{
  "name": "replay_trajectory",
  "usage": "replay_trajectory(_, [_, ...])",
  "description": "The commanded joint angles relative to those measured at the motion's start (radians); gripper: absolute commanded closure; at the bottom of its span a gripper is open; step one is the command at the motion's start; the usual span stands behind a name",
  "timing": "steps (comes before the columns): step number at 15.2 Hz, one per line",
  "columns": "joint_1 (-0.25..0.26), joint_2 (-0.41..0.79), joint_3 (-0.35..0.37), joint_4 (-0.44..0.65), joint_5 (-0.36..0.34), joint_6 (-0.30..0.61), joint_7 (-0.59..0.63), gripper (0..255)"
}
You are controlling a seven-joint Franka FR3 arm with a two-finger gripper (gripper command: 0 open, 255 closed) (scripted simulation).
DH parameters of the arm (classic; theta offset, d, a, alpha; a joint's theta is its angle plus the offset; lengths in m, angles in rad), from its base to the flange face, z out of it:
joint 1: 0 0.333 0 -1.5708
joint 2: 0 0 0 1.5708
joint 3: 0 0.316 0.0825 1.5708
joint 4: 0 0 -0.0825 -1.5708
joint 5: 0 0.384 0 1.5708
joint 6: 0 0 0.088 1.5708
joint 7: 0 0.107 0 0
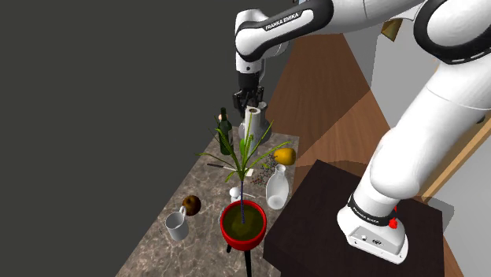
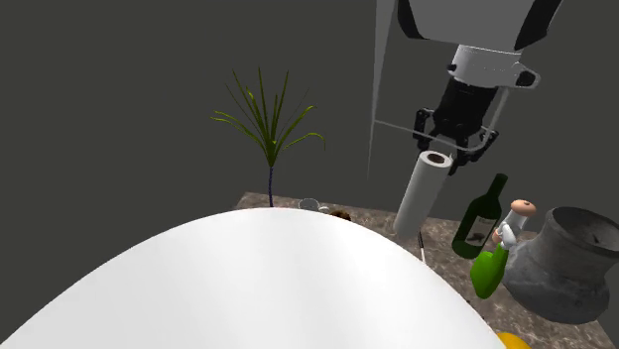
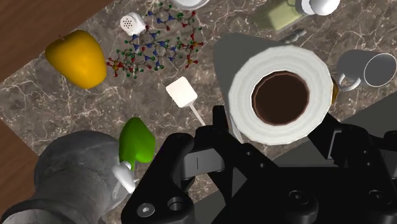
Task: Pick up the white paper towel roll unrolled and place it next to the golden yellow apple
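Bottle (image 2: 483,213) and grey jug (image 2: 570,263) stand near the towel roll (image 2: 424,188).

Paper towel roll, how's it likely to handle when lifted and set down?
Probably light: the paper towel roll shows a hollow core. Its soft wraps may dent if squeezed. Tall and narrow, it could tip, then roll.

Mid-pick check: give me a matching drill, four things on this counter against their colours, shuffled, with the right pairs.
Things:
1. paper towel roll
2. apple
3. plant pot
4. wine bottle

Colours:
A. red
B. dark green
C. white
D. golden yellow

Pairs: 1-C, 2-D, 3-A, 4-B
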Motion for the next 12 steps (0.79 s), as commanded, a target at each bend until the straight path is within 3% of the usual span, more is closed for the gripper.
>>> replay_trajectory(1, [-0.025, 0.005, -0.031, 0.01, -0.008, -0.01, -0.053, 255])
replay_trajectory(12, [-0.148, 0.133, -0.171, 0.165, -0.026, -0.057, -0.307, 255])
